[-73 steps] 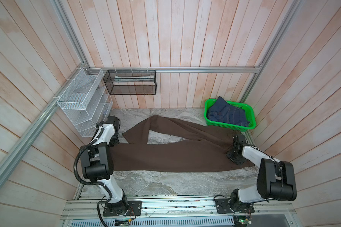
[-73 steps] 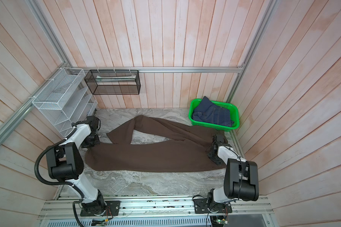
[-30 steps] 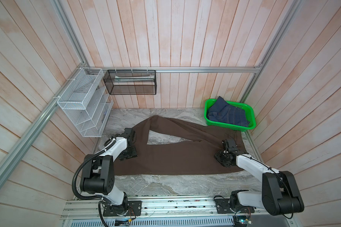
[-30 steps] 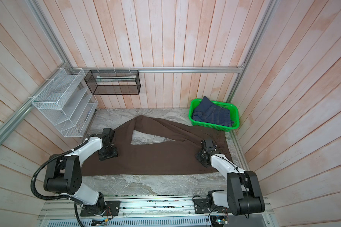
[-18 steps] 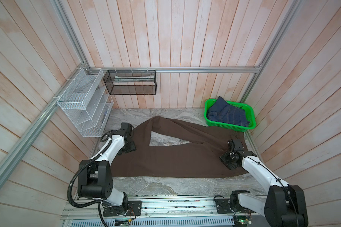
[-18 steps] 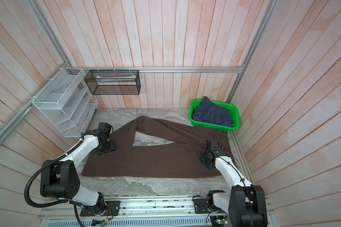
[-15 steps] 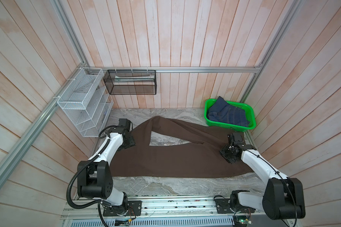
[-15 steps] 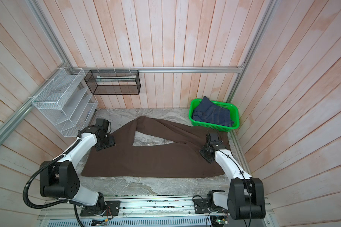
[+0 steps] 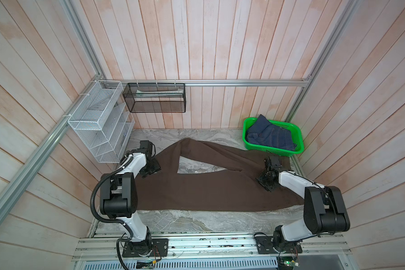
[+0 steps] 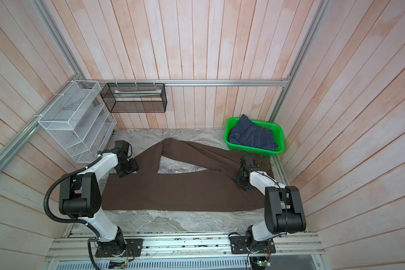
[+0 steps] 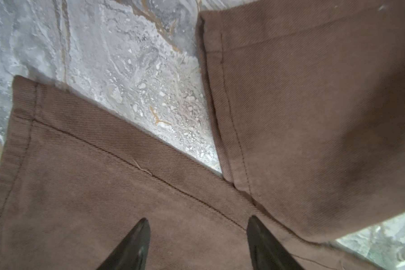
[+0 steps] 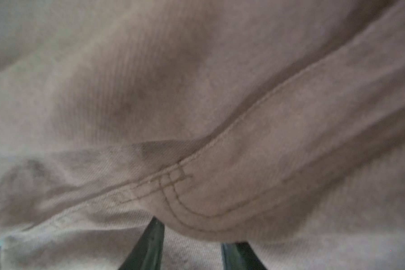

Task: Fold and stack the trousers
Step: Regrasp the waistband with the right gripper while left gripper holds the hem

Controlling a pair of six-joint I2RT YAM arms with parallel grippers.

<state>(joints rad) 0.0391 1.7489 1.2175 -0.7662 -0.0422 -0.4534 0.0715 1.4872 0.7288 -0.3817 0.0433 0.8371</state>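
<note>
Trousers (image 9: 208, 187) lie spread along the surface (image 9: 197, 222), waist end on the right and legs running left. They aren't folded yet. The near leg lies flat. The far leg kinks back on itself towards the rear wall, leaving a bare triangle of surface between the legs.

Left claw (image 11: 198, 224) is apart and empty, low over the leg cloth where the two legs overlap near the hems. Right claw (image 12: 192, 233) is part open on the trousers by a stitched seam, with cloth draped over its tips.

Risks, as I judge them:
- The right claw could bite a lump rather than a clean edge, so it may slip or carry only one layer.
- The left claw could pinch both legs at the overlap, or just the top layer.
- If the kinked leg isn't straightened, the fold goes skewed.
- The waist is near the green basket (image 9: 248, 140), so a drag could snag it.
</note>
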